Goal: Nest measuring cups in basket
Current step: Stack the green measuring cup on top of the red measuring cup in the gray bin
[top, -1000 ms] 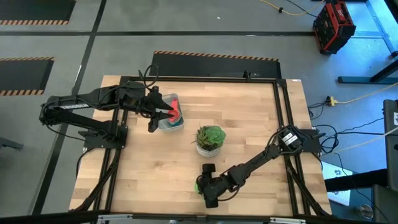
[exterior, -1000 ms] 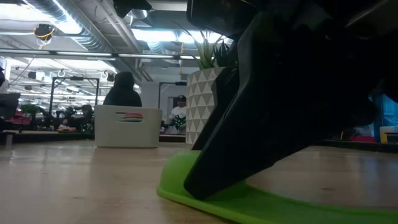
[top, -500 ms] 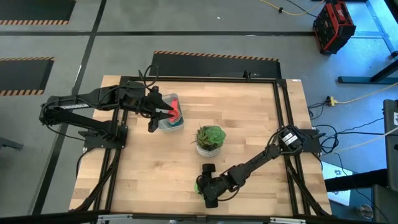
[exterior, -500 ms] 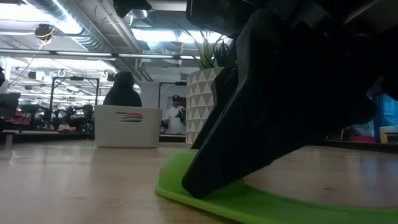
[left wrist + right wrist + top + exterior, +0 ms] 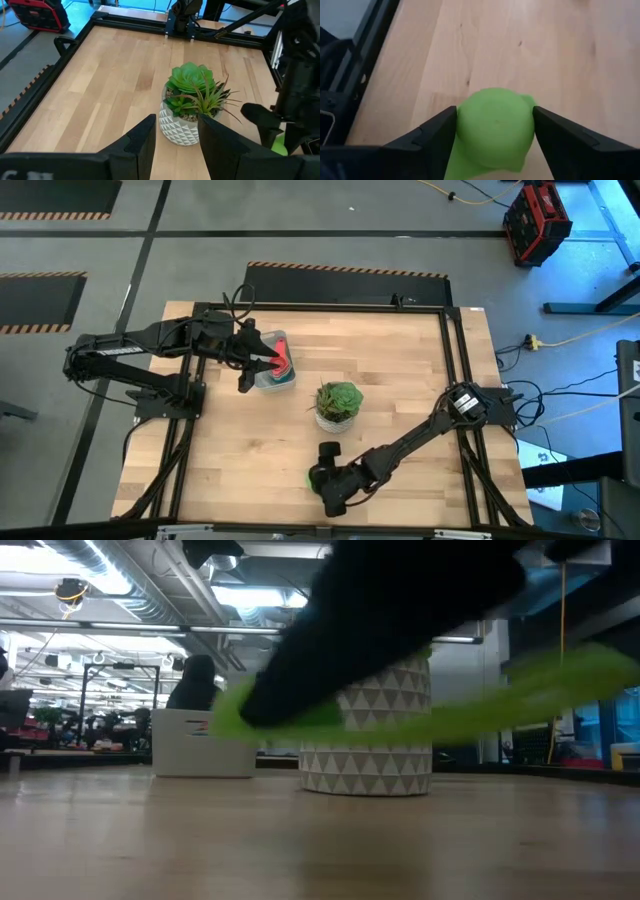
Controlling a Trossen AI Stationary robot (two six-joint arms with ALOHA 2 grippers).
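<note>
The right gripper (image 5: 495, 132) pinches the green cup (image 5: 494, 126) between its two dark fingers, bowl bulging out between them. Seen from above, it sits at about six o'clock on the table (image 5: 400, 370), close to the near edge. The level view shows the cup (image 5: 520, 690) lifted clear of the wood, a streak of bright green under a dark blur.

The left gripper (image 5: 247, 367) hangs over the basket (image 5: 277, 378) at about ten o'clock; from its wrist camera the fingers (image 5: 142, 140) stand apart with nothing between them. A red cup (image 5: 284, 358) lies in the basket, with a hint of lighter colour under it that I cannot make out.

The potted plant (image 5: 338, 403) stands at the middle of the table, just to the right of the straight line from the green cup to the basket. That is the main risk, in my judgement: a straight carry could clip its spiky leaves or tip the pot. The cup is smooth, rounded plastic, so a grip on the curve may let it swivel or slip. The left arm over the basket could also block the drop.

The table is pale wooden planking in a dark frame; the pot (image 5: 365, 735) is white with a triangle pattern, the basket milky and round-cornered.
</note>
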